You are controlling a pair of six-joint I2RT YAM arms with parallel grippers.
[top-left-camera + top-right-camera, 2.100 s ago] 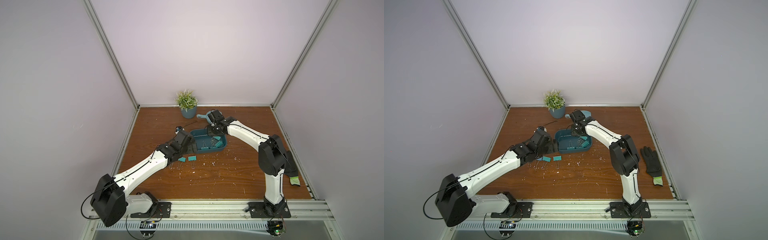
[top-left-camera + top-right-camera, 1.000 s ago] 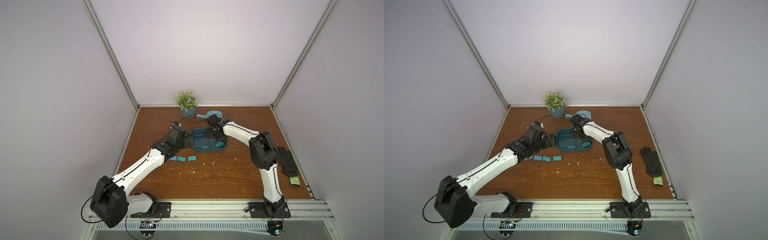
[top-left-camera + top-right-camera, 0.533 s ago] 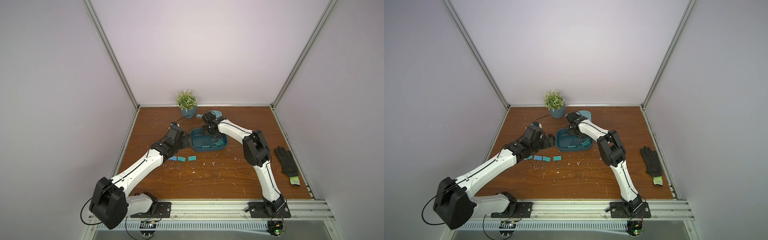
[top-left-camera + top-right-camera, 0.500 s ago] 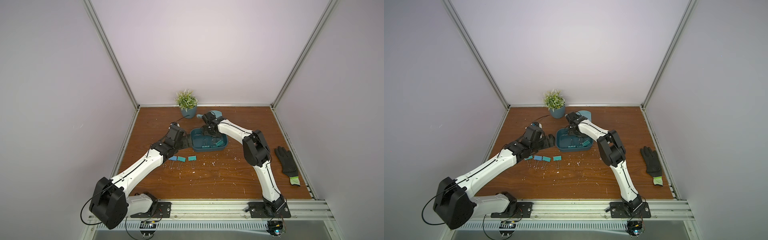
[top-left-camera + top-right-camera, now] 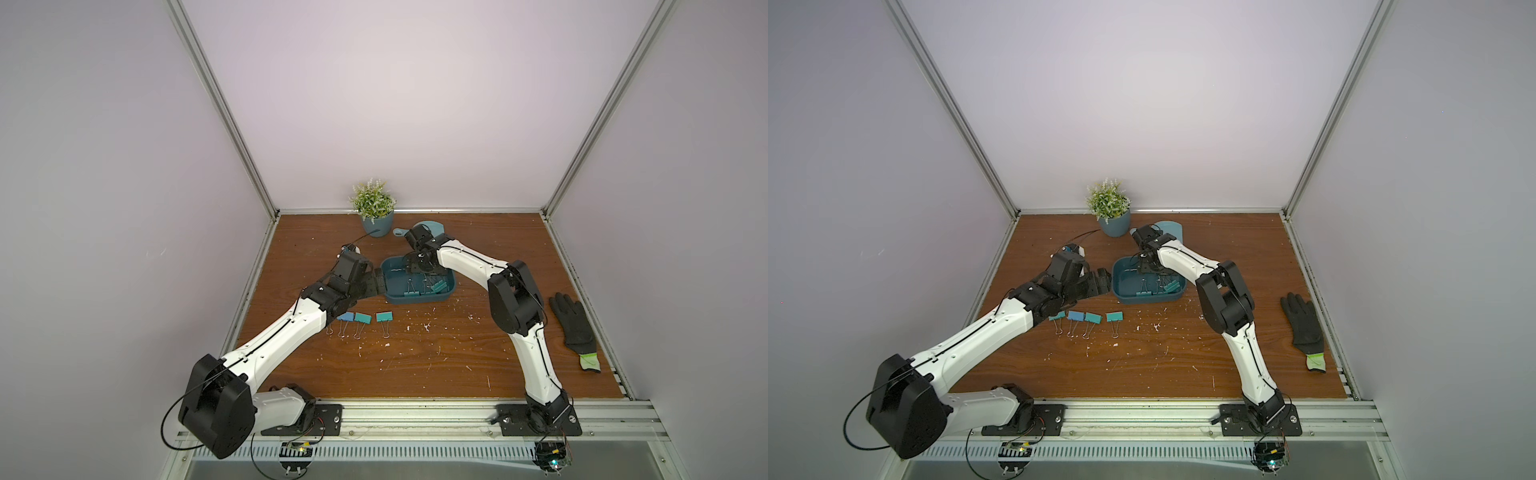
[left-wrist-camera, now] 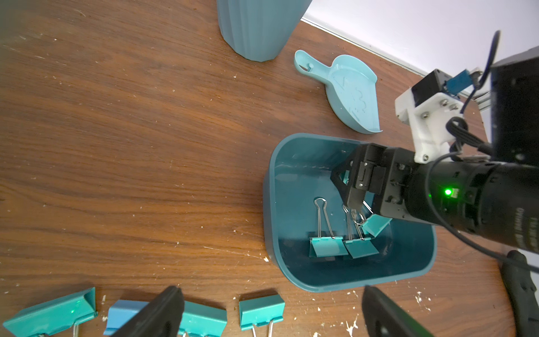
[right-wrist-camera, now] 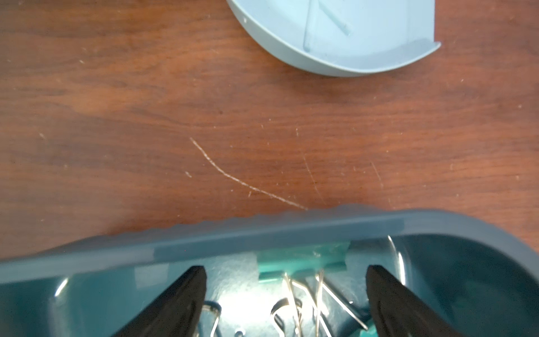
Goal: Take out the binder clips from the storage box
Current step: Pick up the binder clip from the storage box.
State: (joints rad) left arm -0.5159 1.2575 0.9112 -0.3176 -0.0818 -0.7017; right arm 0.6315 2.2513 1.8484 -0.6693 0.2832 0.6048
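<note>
Bench (image 5: 415, 365): four binder clips (image 5: 384, 317) out.
Storage box (image 5: 415, 298): right fingers (image 7: 180, 303) spread above clips.
Left fingers (image 6: 163, 312): spread, empty.

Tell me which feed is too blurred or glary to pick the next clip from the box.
Right wrist view: the storage box rim is smeared and doubled, and glare on its floor washes out the wire handles of the binder clips. Left wrist view: sharp, and the boxed clips read clearly. Both top views: evenly lit with no glare, but the clips are small.
</note>
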